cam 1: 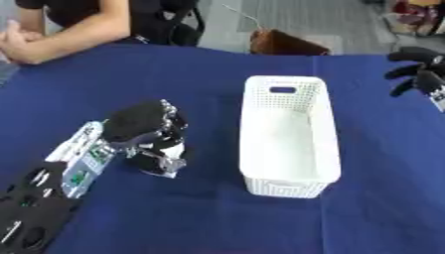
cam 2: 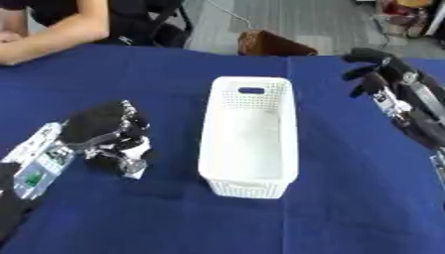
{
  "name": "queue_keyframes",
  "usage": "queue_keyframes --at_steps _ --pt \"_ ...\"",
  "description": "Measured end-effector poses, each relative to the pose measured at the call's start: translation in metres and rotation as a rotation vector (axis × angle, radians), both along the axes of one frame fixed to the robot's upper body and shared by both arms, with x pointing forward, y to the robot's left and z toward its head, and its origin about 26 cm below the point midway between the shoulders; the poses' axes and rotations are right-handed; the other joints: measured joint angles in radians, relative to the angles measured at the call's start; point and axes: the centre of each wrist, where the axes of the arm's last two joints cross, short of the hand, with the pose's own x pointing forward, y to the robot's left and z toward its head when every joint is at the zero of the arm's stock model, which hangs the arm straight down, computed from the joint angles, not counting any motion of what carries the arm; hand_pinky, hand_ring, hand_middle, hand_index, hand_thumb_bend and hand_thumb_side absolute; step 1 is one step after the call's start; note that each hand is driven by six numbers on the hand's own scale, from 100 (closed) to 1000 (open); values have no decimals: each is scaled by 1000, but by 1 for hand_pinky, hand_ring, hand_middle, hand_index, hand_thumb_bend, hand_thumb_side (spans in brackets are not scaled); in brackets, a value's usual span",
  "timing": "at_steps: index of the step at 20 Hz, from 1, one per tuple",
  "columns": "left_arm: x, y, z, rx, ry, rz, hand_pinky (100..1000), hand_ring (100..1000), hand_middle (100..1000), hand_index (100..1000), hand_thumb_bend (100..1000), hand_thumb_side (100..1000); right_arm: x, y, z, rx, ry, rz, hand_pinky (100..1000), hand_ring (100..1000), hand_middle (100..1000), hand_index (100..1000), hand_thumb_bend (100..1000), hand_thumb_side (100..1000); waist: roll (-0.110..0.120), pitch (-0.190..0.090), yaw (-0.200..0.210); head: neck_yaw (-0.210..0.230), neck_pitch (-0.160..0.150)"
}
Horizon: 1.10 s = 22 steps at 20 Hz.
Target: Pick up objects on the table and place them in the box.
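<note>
A blue tabletop [cam 1: 217, 223] fills the view, and on it, near the middle and slightly toward the right edge, stands a long white perforated box [cam 1: 326, 144] with a handle slot at its far end; its inside looks bare, so as far as can be seen nothing has been placed in it yet and the whole task seems left to do. The left hand [cam 1: 143, 126] lies low over the tabletop's left half, well short of the box's left wall, with its fingers curled downward around something partly white and dark beneath the palm; what that object is cannot be made out, nor whether it is lifted clear of the cloth. I judge this to be the grasping step, with the carry across to the box yet to come. The right hand [cam 2: 375, 69] hangs near the tabletop's far right corner, fingers loosely spread and holding nothing, apart from the box.
</note>
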Motion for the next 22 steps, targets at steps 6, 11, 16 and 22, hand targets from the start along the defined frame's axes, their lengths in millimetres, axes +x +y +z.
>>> queue_keyframes --at_steps 6,11,16,22 --pt "0 -1 2 5 41 -25 100 100 100 100 100 466 0 0 0 1 -1 0 621 770 856 946 122 831 0 0 1 0 0" --pt "-2 -7 6 47 58 -61 100 100 100 100 100 426 0 0 0 1 -2 0 620 770 856 946 122 830 0 0 0 0 0" --pt "-8 -22 28 117 26 -129 100 100 100 100 100 379 0 0 0 0 0 0 618 770 855 946 123 830 11 0 1 1 1" --pt "-25 -42 93 164 -129 -236 100 100 100 100 100 343 0 -1 -5 -10 14 2 618 770 856 946 125 829 35 -24 7 10 6"
